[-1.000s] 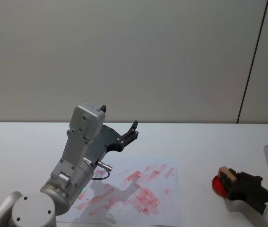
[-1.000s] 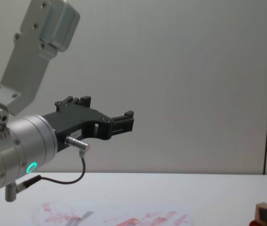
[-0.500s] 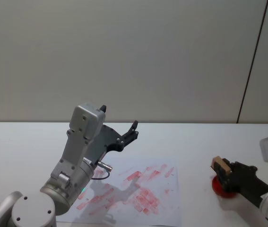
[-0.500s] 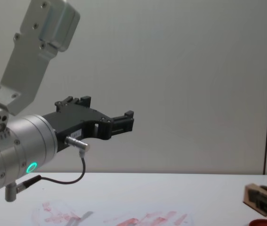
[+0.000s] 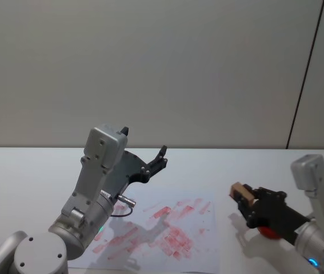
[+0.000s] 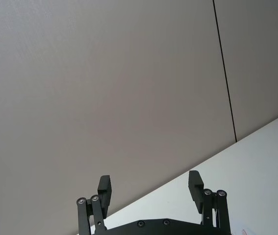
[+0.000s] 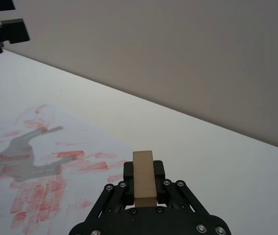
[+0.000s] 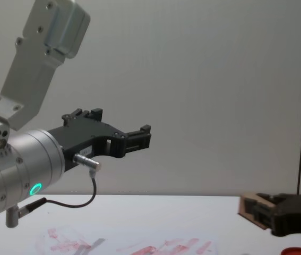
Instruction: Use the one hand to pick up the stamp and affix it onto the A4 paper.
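My right gripper (image 5: 243,197) is shut on the stamp (image 5: 240,192), a small tan wooden block, and holds it above the table just right of the A4 paper (image 5: 204,251). In the right wrist view the stamp (image 7: 144,179) stands clamped between the black fingers, with the red-smeared A4 paper (image 7: 36,171) to the left of it. From the chest, the stamp (image 8: 252,206) and right gripper (image 8: 256,211) hover at the right, over the table. My left gripper (image 5: 160,157) hangs open in the air above the paper's far left part, and its fingers (image 6: 105,187) hold nothing.
A low red ink pad (image 5: 266,231) lies on the white table under my right arm, its edge also at the chest view's bottom right (image 8: 300,251). The left arm (image 8: 28,159) with its green ring and cable stands large on the left.
My right gripper has lifted the stamp off the red pad and carried it left toward the paper. The left arm has stayed still.
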Robot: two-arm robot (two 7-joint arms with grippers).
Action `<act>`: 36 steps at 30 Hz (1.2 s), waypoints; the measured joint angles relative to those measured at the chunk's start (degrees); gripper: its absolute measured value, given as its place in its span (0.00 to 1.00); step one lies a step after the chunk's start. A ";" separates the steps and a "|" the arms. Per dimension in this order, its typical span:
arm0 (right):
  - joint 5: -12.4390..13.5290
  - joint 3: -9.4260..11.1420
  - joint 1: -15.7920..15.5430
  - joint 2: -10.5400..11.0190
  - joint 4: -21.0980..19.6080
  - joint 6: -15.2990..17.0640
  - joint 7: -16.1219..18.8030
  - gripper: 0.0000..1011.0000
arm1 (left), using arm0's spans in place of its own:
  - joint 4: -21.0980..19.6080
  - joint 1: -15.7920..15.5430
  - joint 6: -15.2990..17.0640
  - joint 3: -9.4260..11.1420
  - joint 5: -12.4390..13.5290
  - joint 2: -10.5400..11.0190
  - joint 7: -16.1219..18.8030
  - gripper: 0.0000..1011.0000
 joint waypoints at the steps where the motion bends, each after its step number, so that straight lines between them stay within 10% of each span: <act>1: -0.45 -0.35 0.25 -0.33 0.00 0.16 0.46 0.22 | 0.00 0.00 0.00 0.00 0.00 0.00 0.00 0.99; 36: -7.05 -6.05 4.44 -6.64 8.03 0.74 2.84 0.22 | 0.00 0.00 0.00 0.00 0.00 0.00 0.00 0.99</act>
